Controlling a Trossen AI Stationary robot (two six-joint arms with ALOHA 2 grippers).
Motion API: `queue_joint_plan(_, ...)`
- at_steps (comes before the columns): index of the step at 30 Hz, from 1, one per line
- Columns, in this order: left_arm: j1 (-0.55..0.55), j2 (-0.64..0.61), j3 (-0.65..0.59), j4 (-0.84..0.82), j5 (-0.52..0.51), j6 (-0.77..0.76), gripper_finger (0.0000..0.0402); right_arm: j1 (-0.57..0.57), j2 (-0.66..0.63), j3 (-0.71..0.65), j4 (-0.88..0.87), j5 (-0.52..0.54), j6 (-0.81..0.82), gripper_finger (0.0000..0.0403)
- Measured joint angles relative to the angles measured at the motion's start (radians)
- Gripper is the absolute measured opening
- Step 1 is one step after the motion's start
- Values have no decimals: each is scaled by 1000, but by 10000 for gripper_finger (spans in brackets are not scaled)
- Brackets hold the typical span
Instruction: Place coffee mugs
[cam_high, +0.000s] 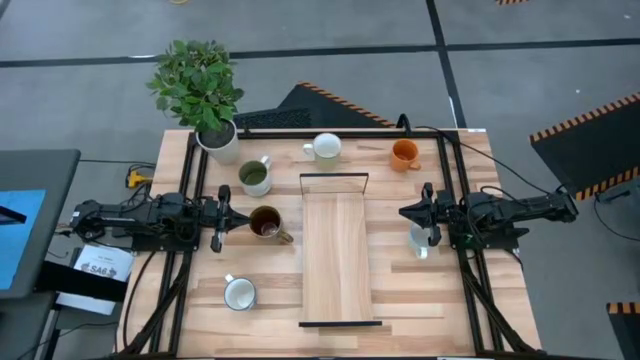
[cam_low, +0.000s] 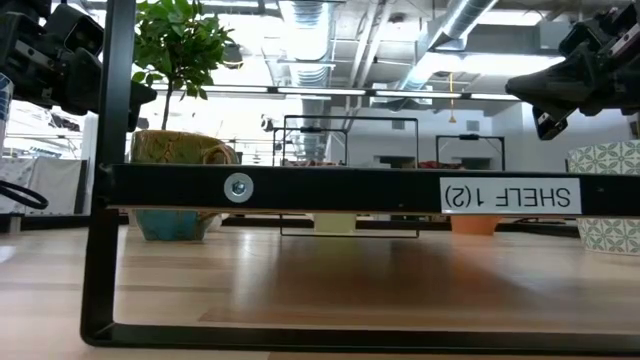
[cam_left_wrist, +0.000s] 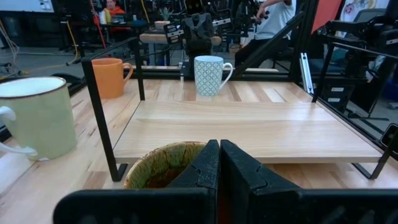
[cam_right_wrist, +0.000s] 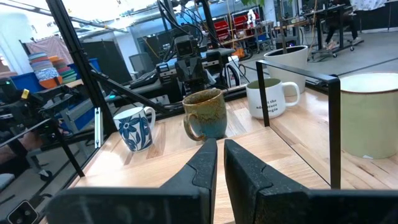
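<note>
The dark brown mug (cam_high: 265, 222) stands on the table left of the wooden shelf (cam_high: 340, 300). My left gripper (cam_high: 238, 216) hangs raised just left of it, shut; in its wrist view the fingers (cam_left_wrist: 219, 163) show above the mug's rim (cam_left_wrist: 163, 163). My right gripper (cam_high: 408, 212) is slightly open and raised at the shelf's right side, with the patterned pale mug (cam_high: 419, 241) beside it. The orange mug (cam_high: 404, 153), a white mug (cam_high: 325, 147) and the olive-green-lined mug (cam_high: 255, 176) stand toward the far edge. A white floral mug (cam_high: 239, 293) stands near left.
A low wooden shelf with black wire end frames (cam_low: 330, 190) fills the table's middle. A plant in a white pot (cam_high: 218, 140) stands at the far left corner. Black rails (cam_high: 455, 200) run along both sides. People and equipment show in the room beyond.
</note>
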Motion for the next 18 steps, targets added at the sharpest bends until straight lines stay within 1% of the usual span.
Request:
queue_joint_plan(16, 0, 0, 0, 0, 1, 0, 0, 0, 0, 0, 1, 0, 0, 58)
queue_joint_plan(18, 0, 0, 0, 0, 1, 0, 0, -2, 0, 0, 36, 12, -20, 58)
